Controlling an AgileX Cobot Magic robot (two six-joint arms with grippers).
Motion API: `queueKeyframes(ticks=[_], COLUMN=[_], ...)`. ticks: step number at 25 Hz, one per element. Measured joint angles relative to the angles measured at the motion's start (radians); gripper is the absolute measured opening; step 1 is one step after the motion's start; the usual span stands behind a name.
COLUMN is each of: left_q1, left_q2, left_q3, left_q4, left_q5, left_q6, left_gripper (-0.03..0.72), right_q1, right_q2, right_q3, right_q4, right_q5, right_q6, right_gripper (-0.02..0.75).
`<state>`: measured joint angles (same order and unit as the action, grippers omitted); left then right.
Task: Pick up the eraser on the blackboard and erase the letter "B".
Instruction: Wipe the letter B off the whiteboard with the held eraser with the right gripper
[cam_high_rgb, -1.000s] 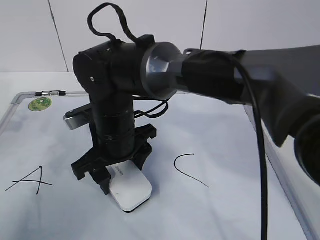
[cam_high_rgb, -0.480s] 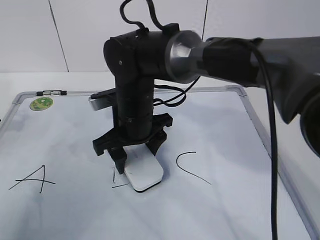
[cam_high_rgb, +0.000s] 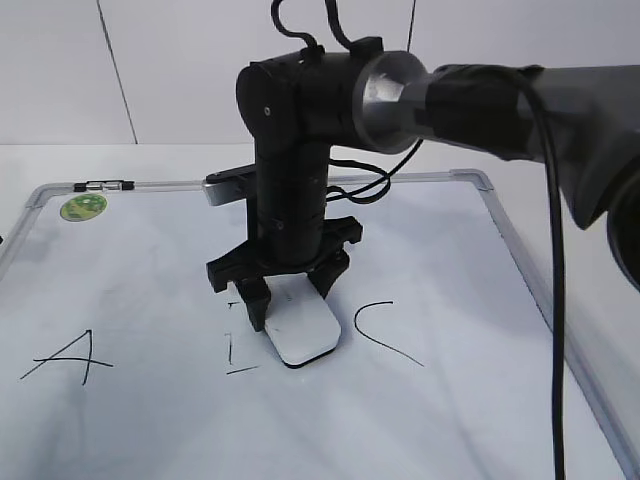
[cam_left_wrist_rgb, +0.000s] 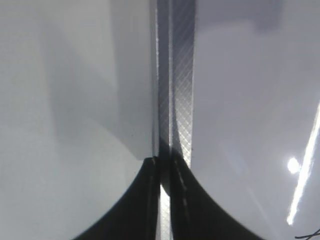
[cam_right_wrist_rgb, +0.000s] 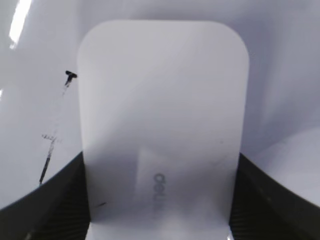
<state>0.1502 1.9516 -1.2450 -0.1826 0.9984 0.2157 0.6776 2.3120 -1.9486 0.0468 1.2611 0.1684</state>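
Eraser (cam_high_rgb: 305, 335) looks light, rigid, glossy-slick; we clamp its long sides with right jaws, left jaws together.

The blackboard (cam_high_rgb: 470, 300) is white with a shiny silver-grey frame. Near its far left corner sits a round green sticker (cam_high_rgb: 81, 207). The marks drawn on it are thin black lines: a slanted letter A (cam_high_rgb: 68, 358) by the left edge, a curved letter C (cam_high_rgb: 385, 330), and the few strokes of the letter "B" (cam_high_rgb: 233, 350). The eraser (cam_high_rgb: 305, 333) is glossy white with a thin dark edge underneath and small grey letters on top. The right gripper (cam_high_rgb: 287, 297) is black, on a black and silver arm.
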Motion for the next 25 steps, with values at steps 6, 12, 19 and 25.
queueKeyframes(ticks=[6,12,19,25], left_q1=[0.000,0.000,0.000,0.000], left_q2=[0.000,0.000,0.000,0.000], left_q3=[0.000,0.000,0.000,0.000], left_q4=[0.000,0.000,0.010,0.016], left_q5=[0.000,0.004,0.014,0.017], left_q6=[0.000,0.000,0.000,0.000], left_gripper=[0.019,0.018,0.018,0.018], right_q1=[0.019,0.075,0.140,0.164], right_q2=[0.000,0.000,0.002,0.002], right_q3=[0.000,0.000,0.000,0.000], right_q4=[-0.002,-0.047,-0.012,0.059], right_q5=[-0.004,-0.012,-0.013,-0.014], right_q6=[-0.011,-0.050,-0.073,-0.077], right_gripper=[0.523,0.523,0.523,0.523])
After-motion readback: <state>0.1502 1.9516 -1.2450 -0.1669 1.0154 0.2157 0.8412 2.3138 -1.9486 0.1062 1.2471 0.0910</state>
